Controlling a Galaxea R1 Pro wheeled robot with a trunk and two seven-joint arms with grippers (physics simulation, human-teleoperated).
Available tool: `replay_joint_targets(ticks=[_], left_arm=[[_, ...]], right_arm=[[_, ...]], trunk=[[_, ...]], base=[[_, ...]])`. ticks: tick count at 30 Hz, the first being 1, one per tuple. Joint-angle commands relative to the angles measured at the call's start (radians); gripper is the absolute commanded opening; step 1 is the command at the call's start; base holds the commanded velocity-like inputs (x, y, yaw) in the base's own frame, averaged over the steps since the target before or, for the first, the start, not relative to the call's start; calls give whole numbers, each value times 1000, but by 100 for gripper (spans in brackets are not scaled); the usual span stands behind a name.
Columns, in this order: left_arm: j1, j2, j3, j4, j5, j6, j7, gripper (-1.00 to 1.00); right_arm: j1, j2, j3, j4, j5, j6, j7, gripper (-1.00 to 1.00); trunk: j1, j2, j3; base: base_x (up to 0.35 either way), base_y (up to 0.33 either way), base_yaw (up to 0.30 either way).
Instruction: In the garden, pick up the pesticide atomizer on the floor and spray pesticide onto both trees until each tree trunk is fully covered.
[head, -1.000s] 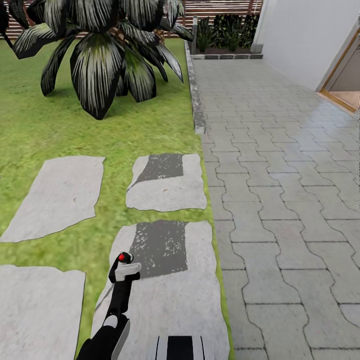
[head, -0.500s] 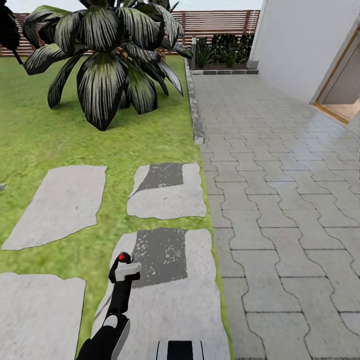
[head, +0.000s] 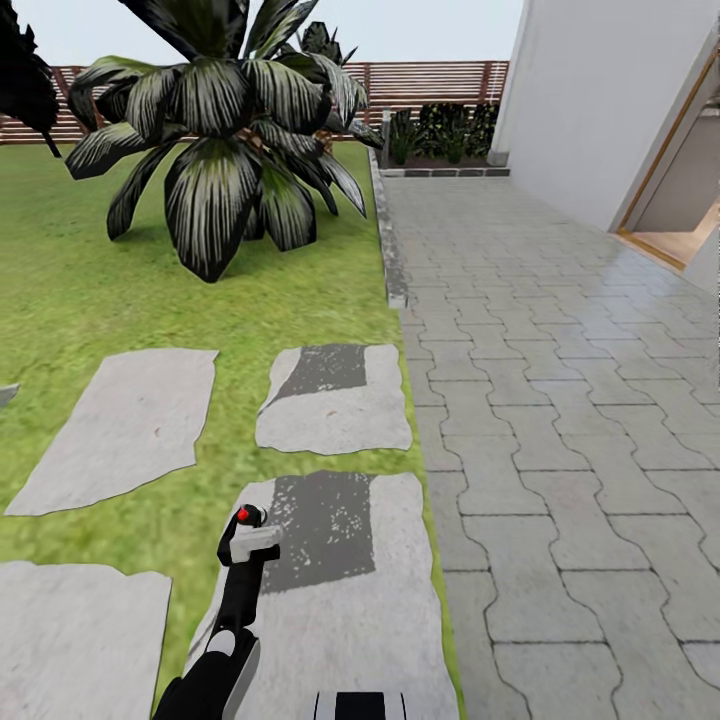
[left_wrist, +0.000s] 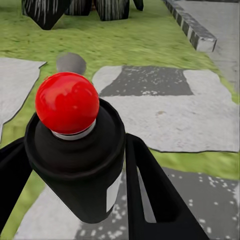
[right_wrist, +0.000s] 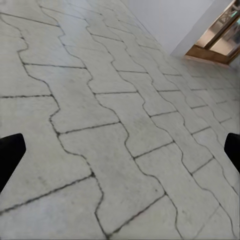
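Observation:
The pesticide atomizer, a black can with a white band and a red knob, stands upright over a stepping stone, with my left gripper shut on it. Up close, the atomizer sits between the two black fingers, its red knob pointing up. My right gripper is open, its tips far apart over grey pavers. The garden lawn spreads ahead on the left. Part of a dark tree is in view at the upper left.
A low palm-like plant with striped leaves stands ahead on the lawn. Flat stepping stones lie in the grass. A stone curb borders the paved path. The white house wall and a doorway are at the right; a slat fence closes the back.
The head camera has tilted up, so the ground slid down the picture and more sky and fence came into sight. The left arm holds the atomizer in the same pose.

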Motion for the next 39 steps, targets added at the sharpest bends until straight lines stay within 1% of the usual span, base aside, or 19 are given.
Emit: replay_joint_targets(ticks=[1,15,18,20,22,27,39], left_arm=[[-1,-1,4,1,-11,-2,5,-100],[-1,-1,4,2,-11,-1,5,-100],[-1,-1,4,2,-11,1,4,-100],[-1,-1,4,1,-11,20,4,-100],[-1,-1,4,1,-11,37,4,-100],[-1,-1,4,2,-11,47,4,-100],[-1,-1,4,2,-12,52,2,-100]], right_arm=[[-1,0,0,1,-7,-3,5,100],[-1,1,0,4,-7,1,3,100],[0,-3,-2,9,-5,1,2,100],[1,-6,-3,17,-4,1,2,100],[1,-17,-3,36,-3,1,1,100],[1,-27,-3,54,-3,1,1,100],[1,-29,-1,60,-2,1,1,100]], trunk=[[-1,0,3],[-7,3,57],[-8,4,69],[-9,4,77],[-10,5,84],[-12,6,104],[-18,9,150]], base=[[0,0,0],[0,0,0],[0,0,0],[0,0,0],[0,0,0],[0,0,0],[0,0,0]])
